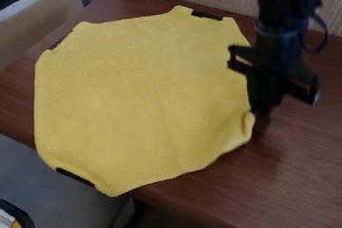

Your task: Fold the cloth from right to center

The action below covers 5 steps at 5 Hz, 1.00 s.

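Black hand (262, 108) at right edge of yellow cloth (140, 92), grip unclear, cloth overhanging tabletop (294, 167) at lower left

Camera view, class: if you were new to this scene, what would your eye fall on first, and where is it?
The big yellow cloth comes first, spread over the middle of the reddish-brown table and overhanging its lower-left edge. Next is the black robot arm at the upper right, its tool down by the cloth's right edge, just above a small puckered fold.
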Motion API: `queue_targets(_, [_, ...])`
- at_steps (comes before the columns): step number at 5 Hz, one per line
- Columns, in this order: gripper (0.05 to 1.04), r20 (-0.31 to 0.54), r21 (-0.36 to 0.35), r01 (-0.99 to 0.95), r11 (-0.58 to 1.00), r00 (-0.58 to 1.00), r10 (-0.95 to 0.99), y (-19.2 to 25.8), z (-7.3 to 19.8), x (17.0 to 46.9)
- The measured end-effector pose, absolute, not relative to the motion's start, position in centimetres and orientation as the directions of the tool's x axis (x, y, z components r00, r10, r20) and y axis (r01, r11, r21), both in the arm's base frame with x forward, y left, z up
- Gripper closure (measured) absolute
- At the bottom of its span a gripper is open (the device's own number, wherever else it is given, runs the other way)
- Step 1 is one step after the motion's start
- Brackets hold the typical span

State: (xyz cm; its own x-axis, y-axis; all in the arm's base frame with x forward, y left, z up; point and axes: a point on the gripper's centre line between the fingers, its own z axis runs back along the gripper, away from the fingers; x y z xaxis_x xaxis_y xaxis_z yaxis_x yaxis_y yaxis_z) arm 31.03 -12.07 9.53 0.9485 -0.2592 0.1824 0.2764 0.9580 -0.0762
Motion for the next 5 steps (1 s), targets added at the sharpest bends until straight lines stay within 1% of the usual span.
queue_targets(2, [1.011,0.266,-0.089,0.073,0.993,0.963,-0.047,-5.0,13.3,32.5])
queue_targets(3, [1.011,0.254,-0.083,-0.050,0.995,0.965,0.070,-1.2,13.0,32.2])
queue_targets(4, [1.011,0.223,-0.083,-0.164,0.983,0.958,0.179,2.7,12.0,31.4])
queue_targets(5, [1.011,0.219,-0.100,-0.261,0.960,0.936,0.277,5.9,11.3,30.6])
